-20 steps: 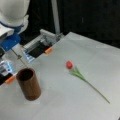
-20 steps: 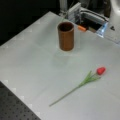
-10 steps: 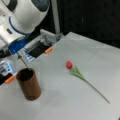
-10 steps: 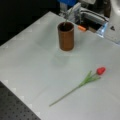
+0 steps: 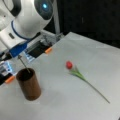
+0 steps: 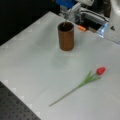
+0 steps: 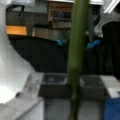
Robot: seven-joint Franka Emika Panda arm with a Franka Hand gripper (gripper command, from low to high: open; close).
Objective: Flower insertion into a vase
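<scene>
Gripping a thin green stem (image 7: 75,50), fingers (image 5: 18,51) above upright vase (image 5: 28,85), mouth upward.

1. A pale grey-white bench (image 5: 95,60) fills most of both front views (image 6: 30,57), its surface matt and evenly lit.
2. Behind the bench the room is dark, almost black (image 5: 90,17).
3. In a front view a black perforated board (image 6: 15,107) lies at the bottom left corner.
4. Orange tabs (image 5: 48,50) sit by the bench's far edge.
5. A pale upright post (image 5: 57,17) rises behind.
</scene>
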